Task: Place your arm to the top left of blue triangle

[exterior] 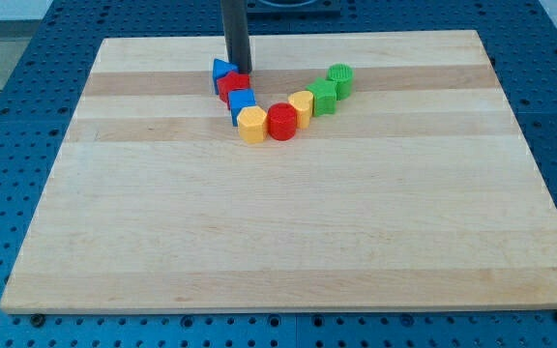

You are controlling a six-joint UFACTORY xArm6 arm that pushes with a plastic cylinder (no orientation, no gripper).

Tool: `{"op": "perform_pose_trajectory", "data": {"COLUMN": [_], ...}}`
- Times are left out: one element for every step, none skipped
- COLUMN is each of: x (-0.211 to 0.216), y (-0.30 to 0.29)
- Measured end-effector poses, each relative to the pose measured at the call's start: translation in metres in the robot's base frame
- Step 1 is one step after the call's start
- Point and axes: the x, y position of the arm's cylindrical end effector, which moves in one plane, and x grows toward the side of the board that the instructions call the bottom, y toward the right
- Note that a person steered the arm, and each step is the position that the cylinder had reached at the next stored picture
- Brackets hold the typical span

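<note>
In the camera view, the blue triangle (222, 71) sits in the upper middle of the frame, a little left of centre, near the top edge of the pale wooden worktop (288, 232). It looks like a small, rigid plastic piece: light, stiff, not fragile, and likely to slide readily on the smooth wood at the slightest nudge, so I judge any contact with it would shift it and perhaps its neighbours. There is no gripper here, only a straight dark rod, so nothing is held and nothing can be grasped; the block could only be pushed on a flat side, and for this task it should not be touched at all. My tip (239, 73) stands just to the right of the blue triangle, seemingly touching or almost touching it, and right at the top edge of the red block (233, 86) below; whether there is true contact cannot be told. The triangle heads a curved chain running down and to the right: red block, blue cube (242, 102), yellow hexagonal block (252, 125), red cylinder (281, 122), yellow block (301, 105), green block (323, 96) and green cylinder (340, 77). Since the tip lies on the triangle's right, the goal spot at its upper left is on the opposite side, and I judge the rod must go round the triangle's top to reach it.
</note>
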Motion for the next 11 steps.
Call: {"op": "perform_pose_trajectory", "data": {"x": [0.000,0.000,-0.035,-0.070,-0.084,-0.083,-0.081,-0.081,-0.083,-0.082,-0.083], "y": [0.000,0.000,0.007,-0.019,-0.037,-0.016,0.035,0.144,0.240,0.245,0.243]}}
